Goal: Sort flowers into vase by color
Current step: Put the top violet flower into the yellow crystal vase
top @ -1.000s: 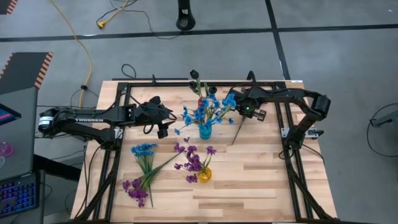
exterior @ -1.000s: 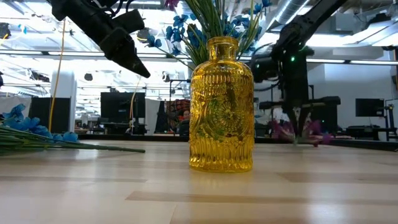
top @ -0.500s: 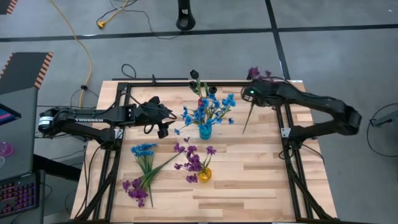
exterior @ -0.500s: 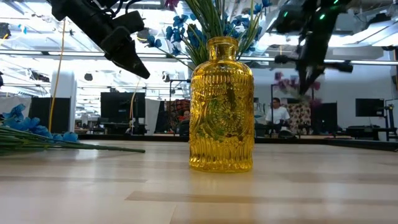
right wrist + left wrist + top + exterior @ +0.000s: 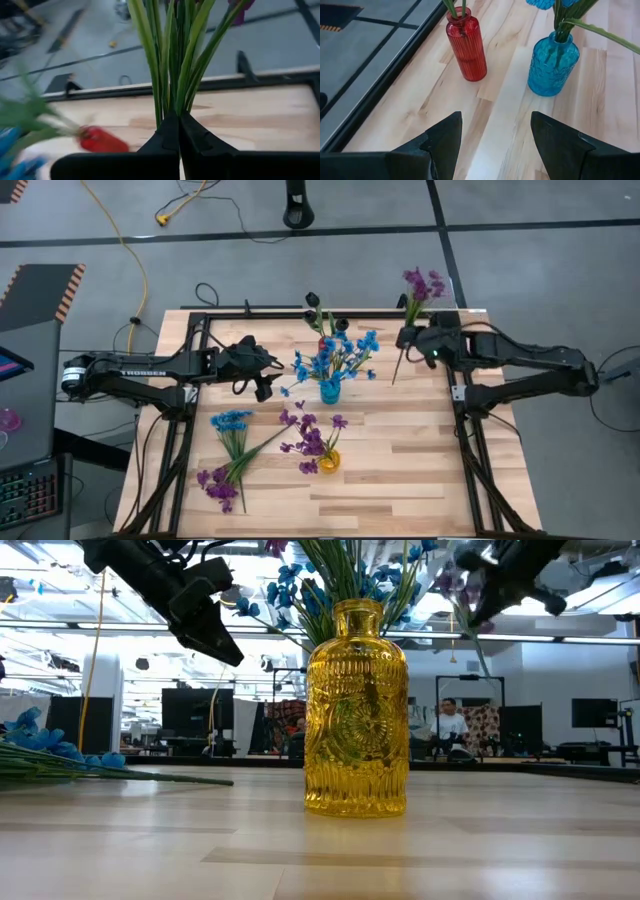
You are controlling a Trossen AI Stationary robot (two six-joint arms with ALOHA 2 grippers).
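Moved: since the earlier frame your right gripper (image 5: 408, 338) has carried the purple sprig (image 5: 421, 284) off the table and back toward the far right corner, with the blooms now past the table (image 5: 400, 470) edge.
Held sprig: your right wrist view shows the fingers pressed together on its green stems (image 5: 172, 55); the blooms are cut off at that picture's edge.
Low view: you see the sprig (image 5: 455, 585) only as a blur, to the right of the yellow vase (image 5: 356, 710).
Other flowers: blue sprig (image 5: 232, 423) and purple sprig (image 5: 218, 485) lie on the near left of the table.
Vases: blue vase (image 5: 329, 390) holds blue flowers, the yellow vase (image 5: 329, 460) purple ones, the red vase (image 5: 467, 45) green stems.
Left gripper: (image 5: 492, 132) hovers with fingers wide and empty, near the red and blue vases.
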